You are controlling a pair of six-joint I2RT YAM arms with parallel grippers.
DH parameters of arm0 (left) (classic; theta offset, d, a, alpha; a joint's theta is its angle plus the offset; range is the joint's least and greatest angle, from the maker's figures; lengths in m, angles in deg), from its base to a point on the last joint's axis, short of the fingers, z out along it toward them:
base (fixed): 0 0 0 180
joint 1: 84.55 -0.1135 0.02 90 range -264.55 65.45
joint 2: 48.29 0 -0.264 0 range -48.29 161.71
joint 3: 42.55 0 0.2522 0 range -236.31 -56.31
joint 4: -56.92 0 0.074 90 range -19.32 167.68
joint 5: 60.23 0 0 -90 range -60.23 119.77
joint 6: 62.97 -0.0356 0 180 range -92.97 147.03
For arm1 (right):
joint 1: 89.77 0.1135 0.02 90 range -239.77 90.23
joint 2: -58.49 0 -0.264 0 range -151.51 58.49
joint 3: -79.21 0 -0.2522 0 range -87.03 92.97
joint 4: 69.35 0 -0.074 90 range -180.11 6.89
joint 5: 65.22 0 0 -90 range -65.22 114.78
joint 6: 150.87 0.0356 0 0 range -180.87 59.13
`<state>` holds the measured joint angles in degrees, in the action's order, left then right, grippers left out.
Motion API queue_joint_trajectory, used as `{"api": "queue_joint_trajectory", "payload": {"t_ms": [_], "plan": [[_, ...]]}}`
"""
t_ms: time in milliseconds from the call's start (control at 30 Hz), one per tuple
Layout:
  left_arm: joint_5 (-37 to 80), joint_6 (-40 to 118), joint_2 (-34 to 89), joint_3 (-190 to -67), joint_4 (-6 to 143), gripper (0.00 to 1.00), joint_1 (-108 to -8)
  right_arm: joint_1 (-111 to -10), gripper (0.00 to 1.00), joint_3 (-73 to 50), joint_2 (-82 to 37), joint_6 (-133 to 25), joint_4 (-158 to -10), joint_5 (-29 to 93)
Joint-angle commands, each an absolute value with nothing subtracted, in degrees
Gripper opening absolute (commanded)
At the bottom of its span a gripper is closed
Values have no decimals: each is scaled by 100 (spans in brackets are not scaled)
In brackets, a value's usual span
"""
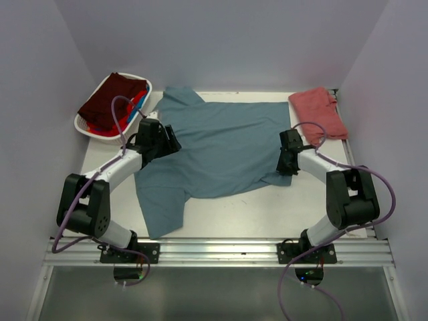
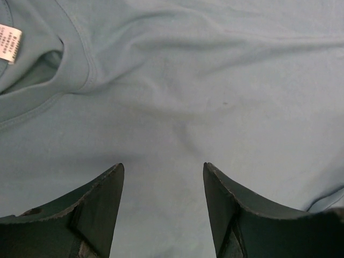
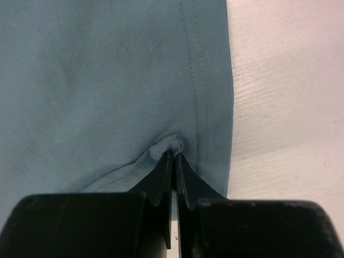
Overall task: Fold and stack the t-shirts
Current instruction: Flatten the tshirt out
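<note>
White oval plastic basket (image 1: 85,127) sat far left, holding a dark maroon cloth t-shirt (image 1: 110,97). Left gripper (image 2: 163,171) stood open near the collar of the large slate-teal cloth t-shirt (image 1: 221,144), which was spread mid-table. Right gripper (image 3: 173,157) was pinched on its hem. Folded salmon-red cloth t-shirt (image 1: 317,110) lay far right.

Spread tee (image 1: 221,150) slate teal-blue, corner tee (image 1: 317,112) salmon-red, basket (image 1: 83,126) white, basket tees (image 1: 114,97) maroon, prob. blue/red too.

Large slate-teal cloth t-shirt (image 1: 221,150) spread open, table centre; salmon-red cloth t-shirt (image 1: 317,110) folded, 1 o'clock; dark maroon cloth t-shirt (image 1: 112,93) heaped, 10 o'clock.
</note>
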<state>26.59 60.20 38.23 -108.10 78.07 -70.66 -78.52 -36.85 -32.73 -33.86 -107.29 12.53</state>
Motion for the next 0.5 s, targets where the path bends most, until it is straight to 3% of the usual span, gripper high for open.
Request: {"api": "queue_joint_trajectory", "payload": {"t_ms": [0, 467], "plan": [[2748, 5849, 3503, -10799, 7893, 64, -6865, -7834, 0, -3737, -2967, -3388, -10657, 1256], [2951, 5770, 2747, -10659, 8588, 64, -6381, -7589, 0, -3457, -1578, -3626, -12500, 967]]}}
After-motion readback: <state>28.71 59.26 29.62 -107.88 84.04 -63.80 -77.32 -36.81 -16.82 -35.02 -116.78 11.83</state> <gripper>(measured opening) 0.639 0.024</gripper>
